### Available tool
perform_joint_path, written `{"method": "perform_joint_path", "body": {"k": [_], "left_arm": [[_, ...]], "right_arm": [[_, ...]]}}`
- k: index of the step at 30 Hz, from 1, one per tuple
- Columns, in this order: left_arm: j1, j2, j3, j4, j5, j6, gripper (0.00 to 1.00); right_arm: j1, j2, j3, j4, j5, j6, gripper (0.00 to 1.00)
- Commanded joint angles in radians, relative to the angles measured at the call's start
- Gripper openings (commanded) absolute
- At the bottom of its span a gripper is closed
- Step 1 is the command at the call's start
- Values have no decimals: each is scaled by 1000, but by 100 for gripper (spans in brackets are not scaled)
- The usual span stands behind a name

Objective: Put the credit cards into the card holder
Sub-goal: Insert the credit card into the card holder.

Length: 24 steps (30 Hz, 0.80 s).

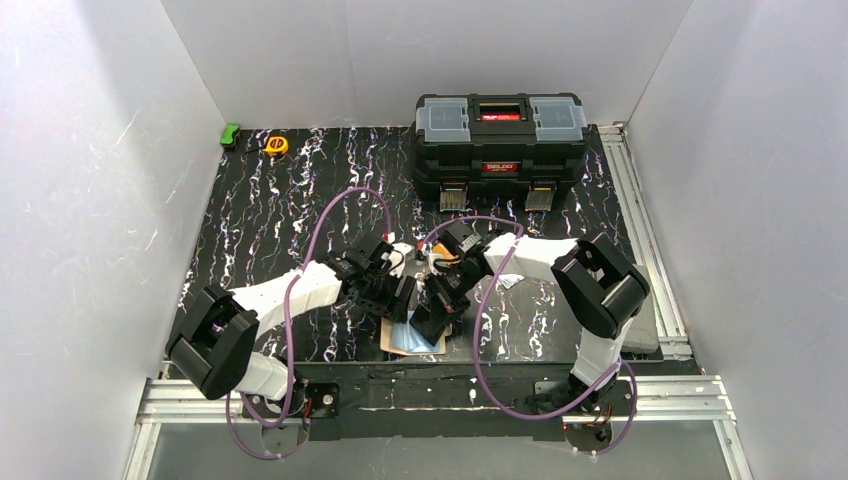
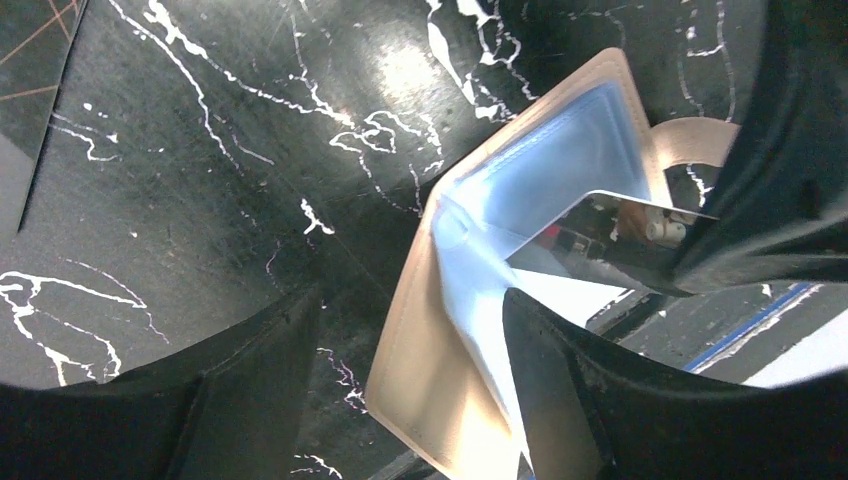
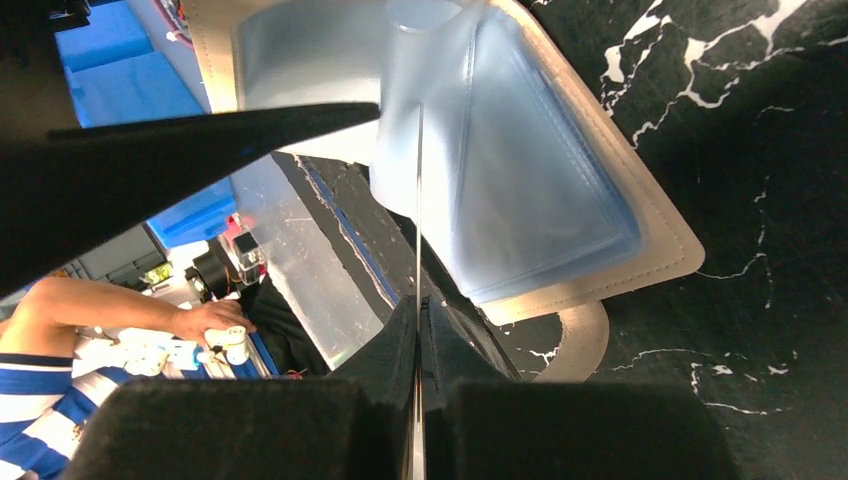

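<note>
Black marbled table (image 1: 280, 230) carries, close to its near edge, the open card holder (image 2: 410, 340), pale blue inside up. Over its cream border the left claw (image 2: 405, 395) stands spread, gripping nothing. Beside it the right claw (image 3: 418, 340) is pressed together on a dark glossy card (image 2: 600, 235), held on edge with its tip against the blue pocket. Farther back sits a black toolbox (image 1: 500, 135), a yellow tape measure (image 1: 276, 145) to its left.

This was a robotics lab test cell: white panel walls (image 1: 90, 200) boxed in a black marbled tabletop (image 1: 260, 230) edged with aluminium rails (image 1: 640, 200). A black toolbox (image 1: 500, 135) sat well beyond the right gripper (image 1: 437, 322), a yellow tape measure (image 1: 276, 145) farther left.
</note>
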Motion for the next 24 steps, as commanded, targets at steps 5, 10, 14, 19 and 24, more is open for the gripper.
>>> {"method": "perform_joint_path", "body": {"k": [5,10,14,19,24], "left_arm": [[52,-24,35,-6,125,-36,68],[61,7,24,43,126,-41,66],[60,33,23,64,141,-12,58],[60,53,28,36,127,32,53],[58,55,36,-11,122,52,36]], "right_arm": [[6,34,19,18,-52,-20,1],[7,33,21,18,-52,-24,1],[7,31,24,20,-53,-25,1],[7,38,33,24,-57,-27,1],[6,19,20,26,-36,-21,1]]}}
